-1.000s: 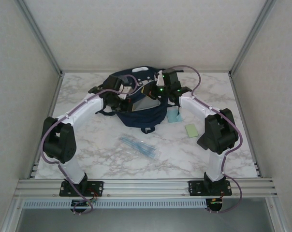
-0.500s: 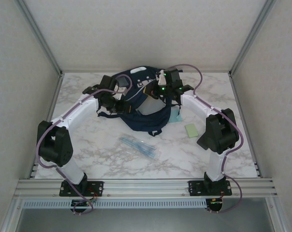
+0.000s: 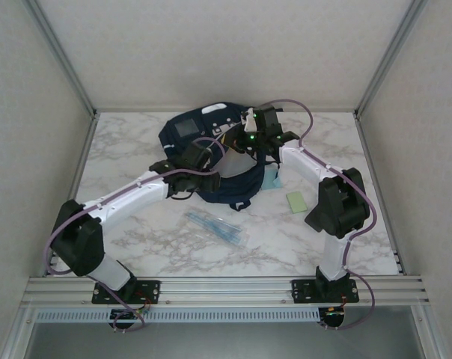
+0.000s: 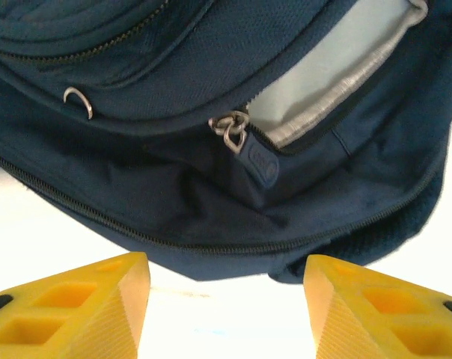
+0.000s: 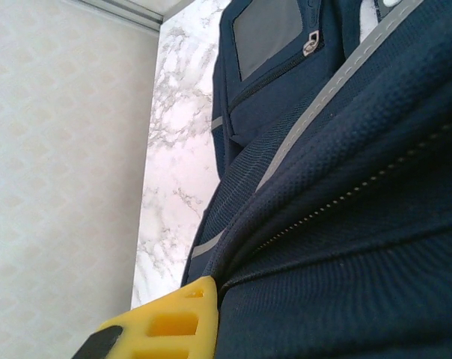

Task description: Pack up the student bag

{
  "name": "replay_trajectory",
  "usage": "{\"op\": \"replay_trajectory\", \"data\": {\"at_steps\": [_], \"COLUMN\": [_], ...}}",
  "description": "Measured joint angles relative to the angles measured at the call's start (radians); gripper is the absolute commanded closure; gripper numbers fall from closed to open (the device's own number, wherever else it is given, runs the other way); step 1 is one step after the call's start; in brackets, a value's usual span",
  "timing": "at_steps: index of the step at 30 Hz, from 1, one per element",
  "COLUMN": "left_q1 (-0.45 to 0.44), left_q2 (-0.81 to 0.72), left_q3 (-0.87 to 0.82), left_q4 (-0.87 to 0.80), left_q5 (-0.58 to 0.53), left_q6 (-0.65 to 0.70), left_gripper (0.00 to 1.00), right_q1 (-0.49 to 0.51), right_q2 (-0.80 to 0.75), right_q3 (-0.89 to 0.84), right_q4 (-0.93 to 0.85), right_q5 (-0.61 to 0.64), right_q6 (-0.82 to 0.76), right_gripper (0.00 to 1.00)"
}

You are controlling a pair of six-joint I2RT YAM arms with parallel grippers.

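Navy student bag (image 4: 211, 176) released, left jaws parted

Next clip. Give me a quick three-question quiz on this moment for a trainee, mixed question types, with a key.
1. True or false: the left tool stands open with nothing between its fingers.
2. Which lies on the table to the right of the student bag? A) green pad B) scissors C) mug
3. In the left wrist view, to the right of the zip puller, is the zip open or closed?
Key: 1 true; 2 A; 3 open, pale lining shows.
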Motion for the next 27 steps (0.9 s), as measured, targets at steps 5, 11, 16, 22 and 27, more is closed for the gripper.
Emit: {"op": "replay_trajectory", "data": {"at_steps": [5,11,16,22,27], "left_q1": [-0.025,-0.026,-0.026,-0.003,0.048], "left_q2": [0.091,0.151,0.155,0.154,0.058], "left_q3": [0.024,0.069,0.070,0.069,0.039], "left_q4": [0.048,0.087,0.105,0.089,0.035], "left_q5": [-0.138,-0.212,-0.214,-0.218,-0.213], "left_q6": [-0.027,-0.045,-0.058,-0.052,-0.023], "left_gripper": [0.38,0.36,0.36,0.45,0.52], "right_q1": [0.000,0.000,0.000,0.000,0.012], "right_q2": [0.000,0.000,0.000,0.000,0.000], "right_q3": [-0.005,-0.007,-0.007,-0.007,-0.007], "right_q4": [0.014,0.016,0.036,0.037,0.040], "right_q5": [0.000,0.000,-0.001,-0.001,0.000], "right_q6": [0.014,0.014,0.018,0.018,0.018], "right_gripper": [1.00,1.00,1.00,1.00,1.00]}}
